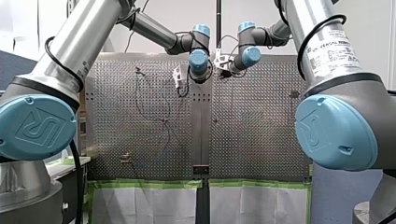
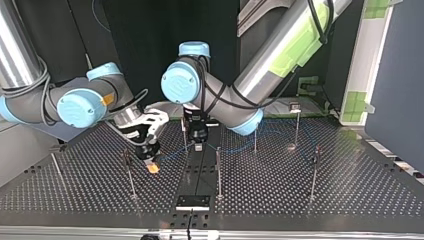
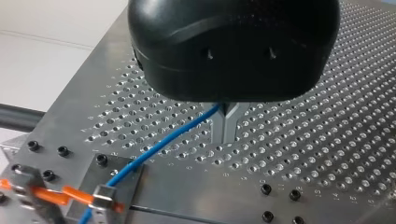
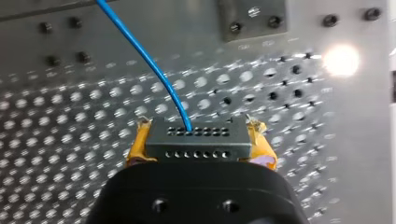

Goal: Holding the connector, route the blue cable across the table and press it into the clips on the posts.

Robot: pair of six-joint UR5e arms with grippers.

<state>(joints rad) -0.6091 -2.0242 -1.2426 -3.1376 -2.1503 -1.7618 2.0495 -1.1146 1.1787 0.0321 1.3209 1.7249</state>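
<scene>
In the right wrist view my right gripper point(image 4: 198, 126) is shut on the grey metal connector point(image 4: 198, 142), with a yellow pad on each side. The blue cable point(image 4: 144, 56) leaves the connector's top and runs away over the perforated plate. In the left wrist view my left gripper point(image 3: 227, 135) has its metal fingers pressed together on the blue cable point(image 3: 163, 144), close to the plate. In the top view my right gripper point(image 2: 152, 167) hangs at the middle left. My left gripper point(image 2: 198, 146) is just to its right, and the cable point(image 2: 172, 154) spans the two.
Several thin clip posts stand on the table, among them one point(image 2: 130, 175) beside my right gripper, one point(image 2: 218, 170) at the middle and one point(image 2: 314, 170) at the top view's right. Slack cable point(image 2: 280, 132) trails past the far posts. A dark bracket point(image 2: 192, 202) sits at the near edge.
</scene>
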